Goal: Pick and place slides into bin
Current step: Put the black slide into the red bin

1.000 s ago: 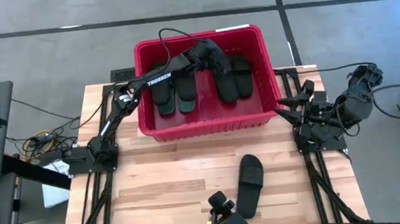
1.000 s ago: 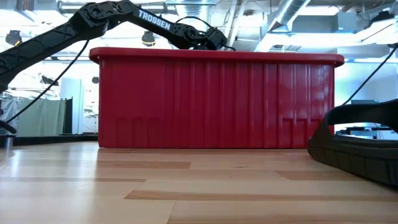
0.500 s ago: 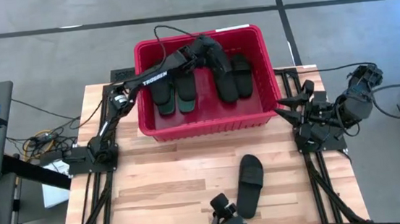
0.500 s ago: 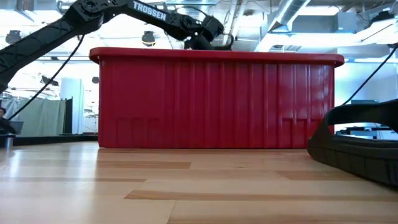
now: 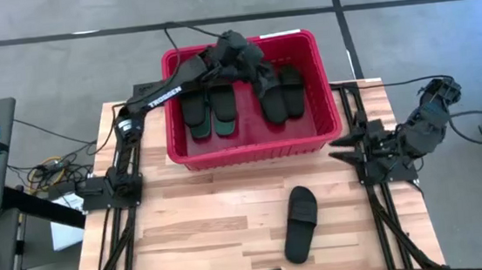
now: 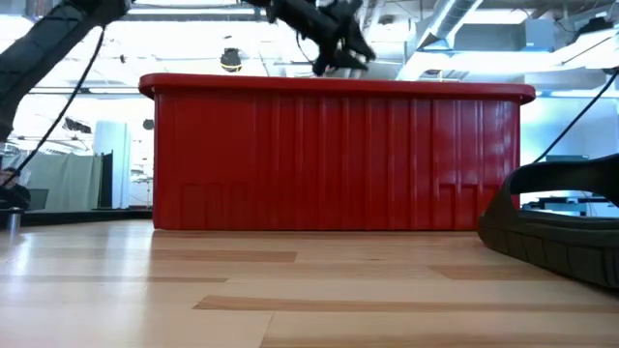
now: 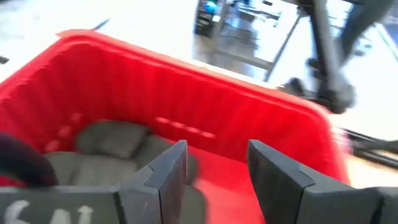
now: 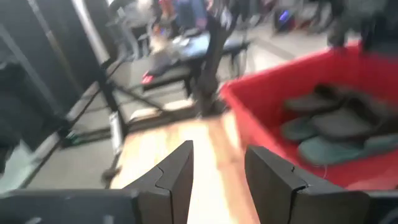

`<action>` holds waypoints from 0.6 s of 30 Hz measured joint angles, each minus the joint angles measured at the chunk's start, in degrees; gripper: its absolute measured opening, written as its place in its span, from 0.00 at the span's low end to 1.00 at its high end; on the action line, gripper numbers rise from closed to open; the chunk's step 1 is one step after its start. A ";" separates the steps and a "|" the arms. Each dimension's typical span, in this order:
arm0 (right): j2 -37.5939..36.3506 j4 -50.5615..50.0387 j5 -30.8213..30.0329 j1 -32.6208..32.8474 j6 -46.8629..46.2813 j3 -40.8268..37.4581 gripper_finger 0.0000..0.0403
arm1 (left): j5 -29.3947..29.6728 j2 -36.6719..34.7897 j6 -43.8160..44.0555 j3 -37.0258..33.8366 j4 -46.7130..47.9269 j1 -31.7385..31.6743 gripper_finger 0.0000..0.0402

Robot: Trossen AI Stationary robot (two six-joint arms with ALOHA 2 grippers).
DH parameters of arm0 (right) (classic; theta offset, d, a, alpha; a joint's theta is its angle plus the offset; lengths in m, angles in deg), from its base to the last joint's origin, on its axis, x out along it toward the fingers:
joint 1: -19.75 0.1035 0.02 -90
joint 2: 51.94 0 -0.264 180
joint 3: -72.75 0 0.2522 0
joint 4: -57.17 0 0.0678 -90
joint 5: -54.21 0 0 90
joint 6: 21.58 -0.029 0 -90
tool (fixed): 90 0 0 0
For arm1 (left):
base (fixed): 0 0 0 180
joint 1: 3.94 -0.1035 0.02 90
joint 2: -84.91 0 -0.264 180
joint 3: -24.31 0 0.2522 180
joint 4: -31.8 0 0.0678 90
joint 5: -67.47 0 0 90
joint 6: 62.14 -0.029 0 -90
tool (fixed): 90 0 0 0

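The red bin stands at the table's far middle, with several dark slides lying flat on its floor. They also show in the right wrist view. One black slide lies sole down on the table near the front, and it also shows in the low view. My left gripper is above the bin's far part, clear of the rim, open and empty. My right gripper is open and empty beside the bin's near right corner.
Bare wooden table top lies between the bin and the front edge. The arms' black bases and frames stand at the left and right edges. A cable loops over the bin's far rim.
My left gripper has gone up out of the bin to well above its rim, its arm folding upward. My right gripper has tipped a little and now points level toward the table's left.
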 joint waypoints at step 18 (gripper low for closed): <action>6.44 -7.29 13.26 3.52 -4.74 0.00 0.33 | 28.24 -9.20 2.80 0.00 14.51 31.86 0.39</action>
